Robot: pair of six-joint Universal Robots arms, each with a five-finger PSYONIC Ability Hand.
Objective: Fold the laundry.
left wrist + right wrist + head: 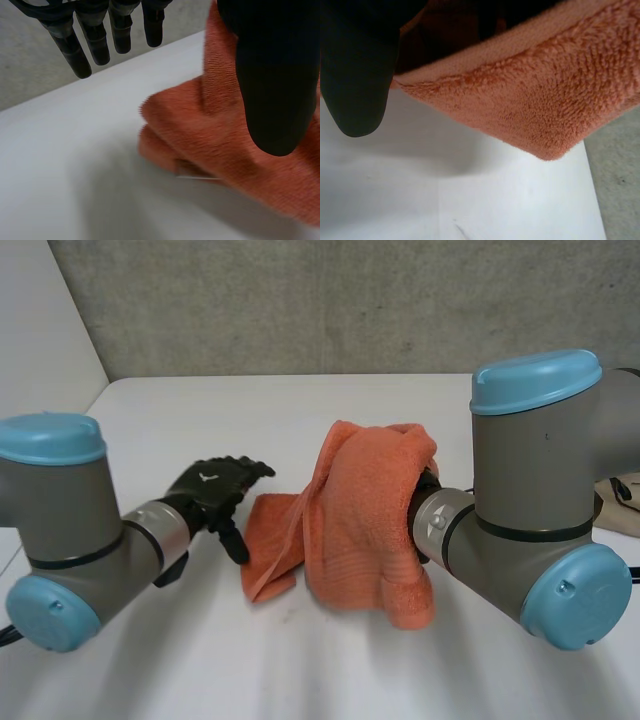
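The fingers (pixel 75 55) of the left hand (pixel 212 490) are hanging straight and released, grasping nothing, with their tips over bare table (pixel 75 175). Its thumb (pixel 275 85) is standing in front of the orange towel (pixel 365 510) and blocking part of it in the left wrist view. Whether the thumb is touching the cloth cannot be told.

In the head view the towel is sitting at 3 o'clock of this hand, just beside it. A low folded flap is lying on the table and reaching toward 8 o'clock.

The rest of the towel is draping in a bunched heap over the right hand (pixel 355 85), so its grip cannot be told. One thick corner is hanging free above the table beside that hand.

The right arm (pixel 530 490) is coming in from 3 o'clock and the left arm (pixel 60 530) from 9 o'clock. A beige cloth (pixel 618 502) is lying behind the right arm at 3 o'clock. A grey wall (pixel 300 300) is running along at 12 o'clock.
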